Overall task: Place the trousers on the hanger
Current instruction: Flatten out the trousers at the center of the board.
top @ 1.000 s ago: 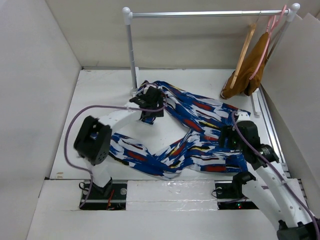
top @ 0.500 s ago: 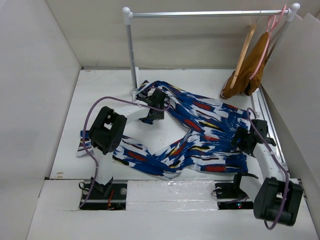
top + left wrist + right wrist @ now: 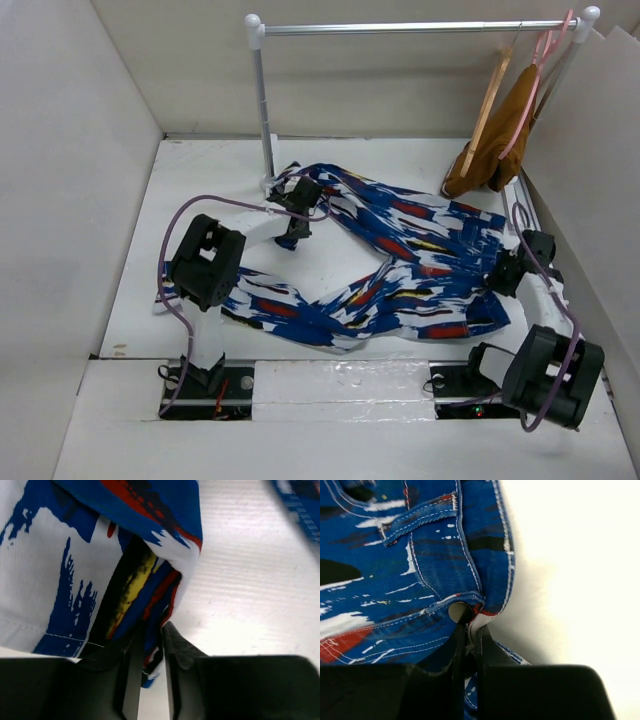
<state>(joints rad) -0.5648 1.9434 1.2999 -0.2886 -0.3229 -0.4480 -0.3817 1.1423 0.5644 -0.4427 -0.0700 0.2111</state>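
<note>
Top view: the trousers (image 3: 400, 255) lay spread flat on the table (image 3: 200, 180), one leg trailing toward the far-left, the other toward the near-left. The hanger (image 3: 486, 100) hung on the rail (image 3: 400, 28) at far right, beside the mustard garment (image 3: 495, 150) on the pink hanger (image 3: 540, 55), well apart from both arms. Left gripper (image 3: 296, 208) sat at the fabric's far-left end by the rail post, right gripper (image 3: 506, 272) at the right edge. Jaw state wasn't readable from up here.

Left wrist: fingers closing on a thin fold at the cloth's edge, fabric between the pads but not yet pinched.

Right wrist: fingers clenched on the waistband seam, right at the metal button (image 3: 456, 611). Probably only the seam's edge was caught, though the bite's depth was hidden.

Risks: both grabs were shallow and at the edge, so the weight of the long legs could pull the cloth out on the lift. With both grippers busy, nothing steadied the hanger, and it could swing or unhook when fabric was pushed at it.
</note>
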